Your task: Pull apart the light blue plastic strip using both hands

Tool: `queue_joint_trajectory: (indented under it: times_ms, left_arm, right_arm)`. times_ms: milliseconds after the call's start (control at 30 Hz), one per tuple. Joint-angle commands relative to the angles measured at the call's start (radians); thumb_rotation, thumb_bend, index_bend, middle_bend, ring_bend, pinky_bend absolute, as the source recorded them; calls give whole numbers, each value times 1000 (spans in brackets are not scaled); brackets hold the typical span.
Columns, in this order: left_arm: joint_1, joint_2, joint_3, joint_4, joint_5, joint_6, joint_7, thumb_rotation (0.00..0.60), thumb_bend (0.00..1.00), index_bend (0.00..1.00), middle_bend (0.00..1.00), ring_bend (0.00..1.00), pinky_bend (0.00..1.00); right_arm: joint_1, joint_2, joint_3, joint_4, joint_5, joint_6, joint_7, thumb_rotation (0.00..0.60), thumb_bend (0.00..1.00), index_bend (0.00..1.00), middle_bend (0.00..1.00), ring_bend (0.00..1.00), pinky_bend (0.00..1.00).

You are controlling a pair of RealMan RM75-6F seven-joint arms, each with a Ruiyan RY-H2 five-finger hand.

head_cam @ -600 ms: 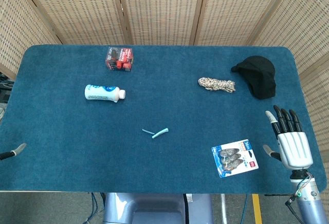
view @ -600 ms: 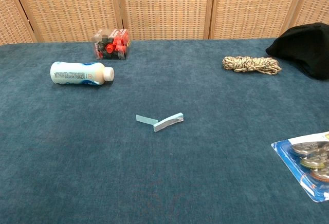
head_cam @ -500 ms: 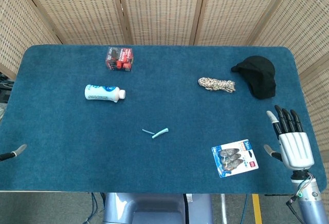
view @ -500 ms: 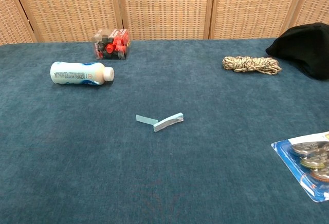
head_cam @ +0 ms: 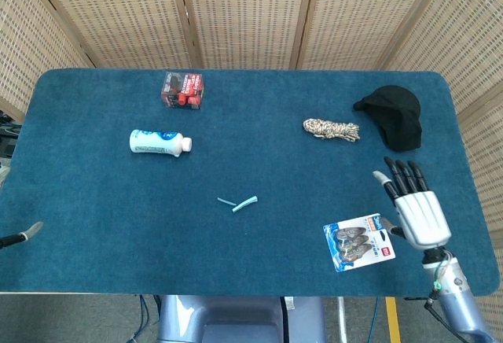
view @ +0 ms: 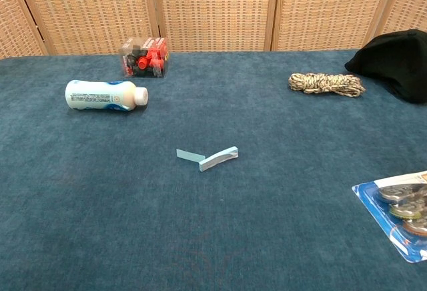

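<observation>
The light blue plastic strip lies bent on the blue table near its middle, and shows in the chest view as a folded strip. My right hand hovers at the right side of the table with its fingers spread and nothing in it, well to the right of the strip. Of my left hand only a fingertip shows at the far left edge of the head view, far from the strip. Neither hand appears in the chest view.
A white bottle lies on its side at the left. A clear box of red and black parts stands at the back. A coiled rope and black cap sit back right. A blister pack lies beside my right hand.
My right hand has moved left and slightly forward over the table, now next to the blister pack. The strip has not moved.
</observation>
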Motion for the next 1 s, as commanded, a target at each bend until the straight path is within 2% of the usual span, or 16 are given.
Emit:
queue_joint_trajectory:
  times_ms: [33,200,367,567,700,1000]
  left_arm:
    - [4,11,2,-22,-7,-15,22,600,0,0,0,0,0]
    - [10,15,-4,-33,-10,-17,38,600,0,0,0,0,0]
    - [12,17,-6,-39,-15,-26,52,600,0,0,0,0,0]
    - [13,19,-8,-44,-20,-41,59,600,0,0,0,0,0]
    - [12,21,-15,-44,-28,-52,57,600,0,0,0,0,0]
    - [10,22,-21,-37,-32,-76,43,600,0,0,0,0,0]
  right_arm:
    - [181,-24,97,-55,62,-242,-62,600,14,279,0,0,0]
    - [310,-132,155,-15,196,-423,-123,600,77,334,0,0,0]
    - [394,-264,171,78,283,-493,-227,600,113,347,0,0,0]
    - [458,-389,175,175,364,-529,-309,600,249,350,0,0,0]
    - [491,-467,169,249,408,-540,-349,600,278,365,0,0,0]
    - [512,-563,149,341,442,-538,-355,600,353,409,4,0,0]
